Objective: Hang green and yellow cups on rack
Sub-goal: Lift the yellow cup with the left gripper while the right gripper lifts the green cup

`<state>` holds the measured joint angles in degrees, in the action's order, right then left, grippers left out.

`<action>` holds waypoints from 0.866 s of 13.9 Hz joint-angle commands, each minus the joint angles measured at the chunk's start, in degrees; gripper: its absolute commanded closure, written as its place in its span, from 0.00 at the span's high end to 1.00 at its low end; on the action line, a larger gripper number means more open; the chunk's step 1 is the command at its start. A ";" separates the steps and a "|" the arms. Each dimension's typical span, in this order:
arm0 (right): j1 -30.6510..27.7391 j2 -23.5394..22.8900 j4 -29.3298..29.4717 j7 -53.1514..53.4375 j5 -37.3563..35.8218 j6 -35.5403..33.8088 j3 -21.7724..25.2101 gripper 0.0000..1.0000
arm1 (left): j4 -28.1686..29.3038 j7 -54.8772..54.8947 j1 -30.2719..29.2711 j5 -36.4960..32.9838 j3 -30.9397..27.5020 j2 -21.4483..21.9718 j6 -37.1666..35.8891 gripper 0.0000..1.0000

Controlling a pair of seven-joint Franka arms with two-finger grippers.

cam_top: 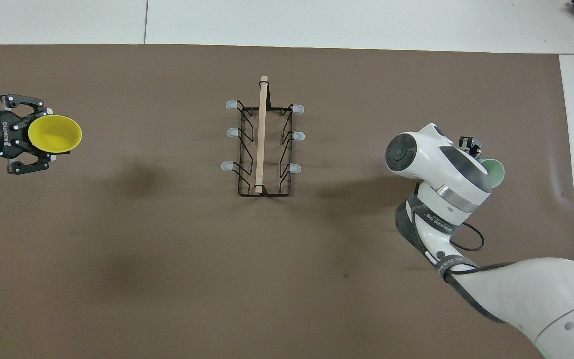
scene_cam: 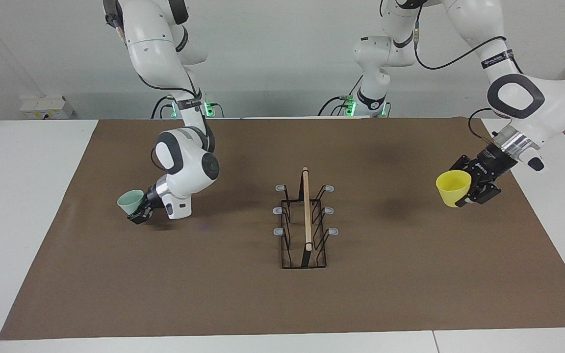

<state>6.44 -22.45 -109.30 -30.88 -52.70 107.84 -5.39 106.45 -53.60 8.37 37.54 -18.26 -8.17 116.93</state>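
Observation:
The black wire rack (scene_cam: 305,225) with a wooden top bar and grey-tipped prongs stands in the middle of the brown mat; it also shows in the overhead view (cam_top: 263,144). No cup hangs on it. My left gripper (scene_cam: 474,192) is shut on the yellow cup (scene_cam: 453,188) and holds it tilted in the air over the mat toward the left arm's end; the overhead view shows the gripper (cam_top: 35,137) and the cup (cam_top: 55,133). My right gripper (scene_cam: 138,212) is shut on the mint green cup (scene_cam: 131,200) just above the mat toward the right arm's end. In the overhead view only part of the green cup (cam_top: 494,169) shows past the arm.
The brown mat (scene_cam: 243,294) covers most of the white table. White table strips lie at both ends (scene_cam: 12,206). A small white box (scene_cam: 44,107) sits at the table's edge near the right arm's base.

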 commanded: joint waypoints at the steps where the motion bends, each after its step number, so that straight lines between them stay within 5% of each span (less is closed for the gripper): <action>1: -1.08 2.31 2.16 0.38 5.39 -0.61 -0.50 0.16 | 0.52 -4.04 -2.90 -8.85 7.41 1.93 4.43 0.00; 8: -0.74 8.29 2.25 0.38 21.91 4.13 -0.93 0.12 | 0.60 -12.73 -4.06 -35.92 20.97 3.87 7.61 0.00; 12: 0.06 8.83 6.27 0.12 31.58 6.16 -3.92 0.21 | 1.83 -25.04 -4.06 -52.17 27.47 3.95 12.09 0.00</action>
<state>6.81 -14.11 -105.71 -30.86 -25.78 113.78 -7.81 106.57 -73.96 4.93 -7.75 6.45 -5.17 126.64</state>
